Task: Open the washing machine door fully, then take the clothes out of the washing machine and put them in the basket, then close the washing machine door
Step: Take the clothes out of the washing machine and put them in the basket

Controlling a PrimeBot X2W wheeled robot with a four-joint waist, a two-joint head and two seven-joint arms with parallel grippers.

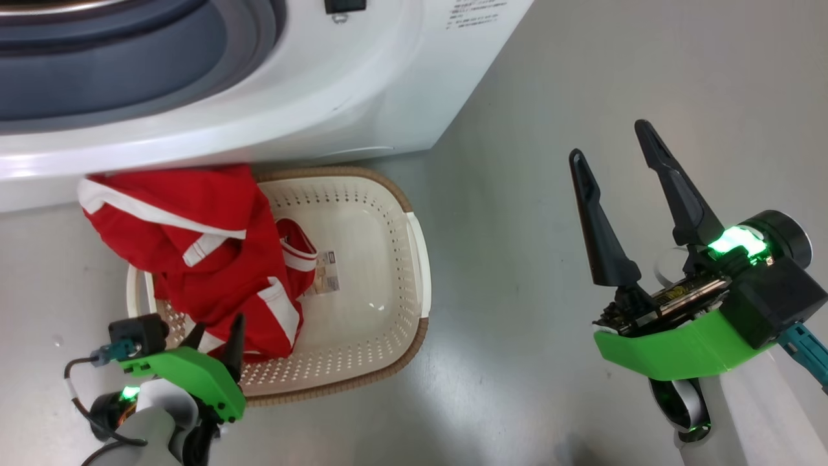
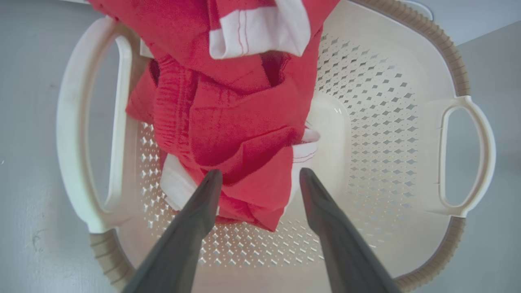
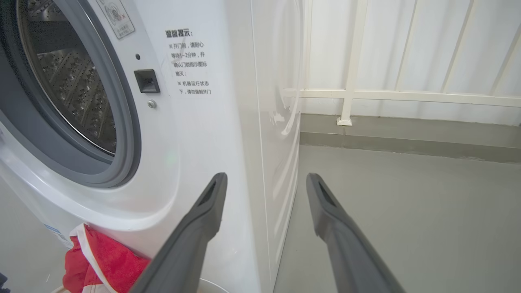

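Red clothes (image 1: 194, 246) with white stripes lie heaped in the left half of the cream basket (image 1: 388, 194), and part of them drapes over its far-left rim. My left gripper (image 1: 218, 323) hangs over the near-left corner of the basket, open. In the left wrist view its tips (image 2: 258, 175) stand apart, with the lower edge of the clothes (image 2: 228, 122) between and below them, over the basket (image 2: 407, 122). My right gripper (image 1: 609, 140) is open and empty above the floor, to the right of the basket. The washing machine (image 1: 323, 97) stands behind; its door is out of view.
In the right wrist view, the gripper (image 3: 265, 177) faces the washing machine's front right corner (image 3: 195, 134), its steel drum (image 3: 69, 81), and a bit of the red clothes (image 3: 106, 264) below. Grey floor (image 1: 550, 97) stretches right to a white wall with railing (image 3: 407, 95).
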